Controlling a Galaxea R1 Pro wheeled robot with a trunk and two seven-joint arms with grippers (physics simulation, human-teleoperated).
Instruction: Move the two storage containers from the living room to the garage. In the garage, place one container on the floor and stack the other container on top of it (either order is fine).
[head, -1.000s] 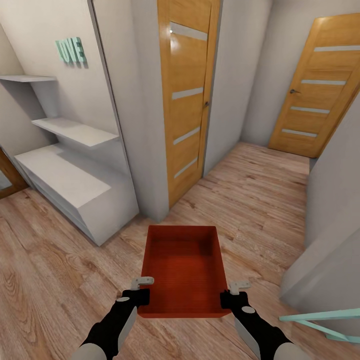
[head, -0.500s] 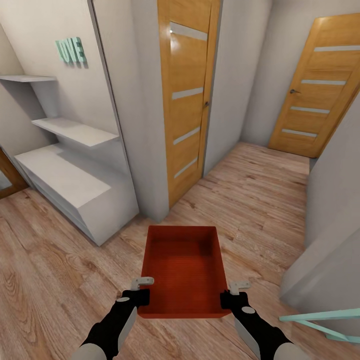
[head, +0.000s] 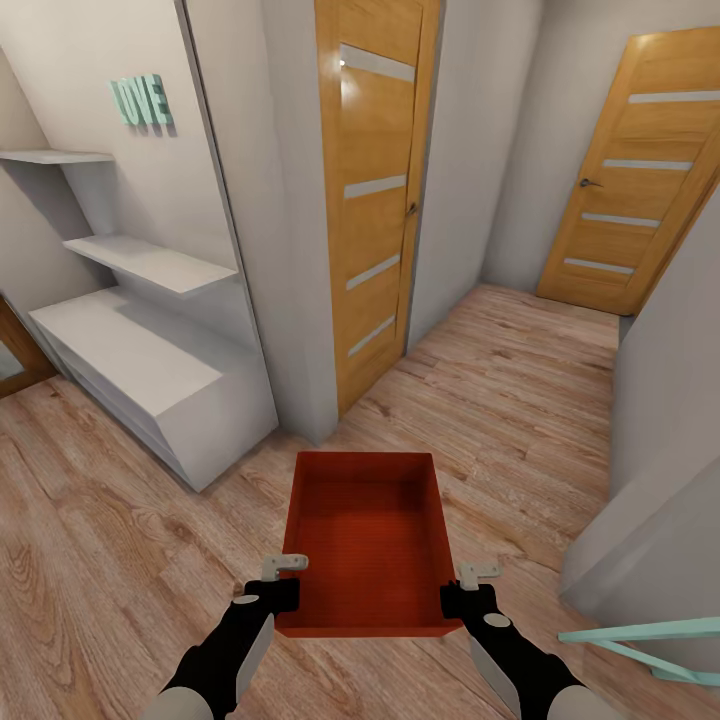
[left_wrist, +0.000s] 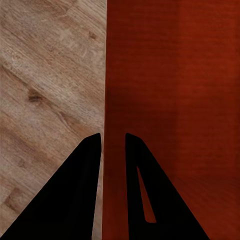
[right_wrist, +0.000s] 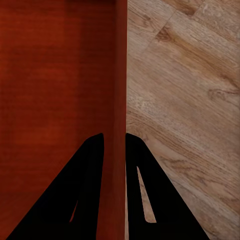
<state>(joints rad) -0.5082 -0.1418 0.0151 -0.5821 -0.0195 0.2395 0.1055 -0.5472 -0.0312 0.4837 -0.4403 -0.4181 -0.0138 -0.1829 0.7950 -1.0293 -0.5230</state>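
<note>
Currently, going left to right in the head view: white stepped shelving (head: 150, 350) is standing against the left wall, with teal "LOVE" letters (head: 141, 101) mounted above it. The left gripper (head: 284, 578) is clamping the left wall of the orange-red storage container (head: 365, 540), near the bin's near corner; in the left wrist view the left gripper (left_wrist: 113, 150) is showing two dark fingers (left_wrist: 80, 195) straddling that thin wall, one outside over the planks and one inside over the storage container (left_wrist: 175, 100), jaws closed onto the wall. The bin is being held level between both arms, low and centred in front of the robot, above the light wood-plank floor (head: 100, 560), its long axis pointing away from the camera, interior empty. Behind it a wooden door (head: 375, 190) with pale horizontal inserts is standing in a white wall. The right gripper (head: 470, 585) is pinching the bin's right wall near its near corner; the right wrist view is showing the right gripper (right_wrist: 114, 150) with fingers (right_wrist: 145, 195) on either side of the storage container (right_wrist: 55, 100) wall, likewise closed on it. Further right, a second matching door (head: 635, 170) is closing off the corridor end, and a teal-edged object (head: 640, 640) is entering at the lower right; what it is cannot be told.
</note>
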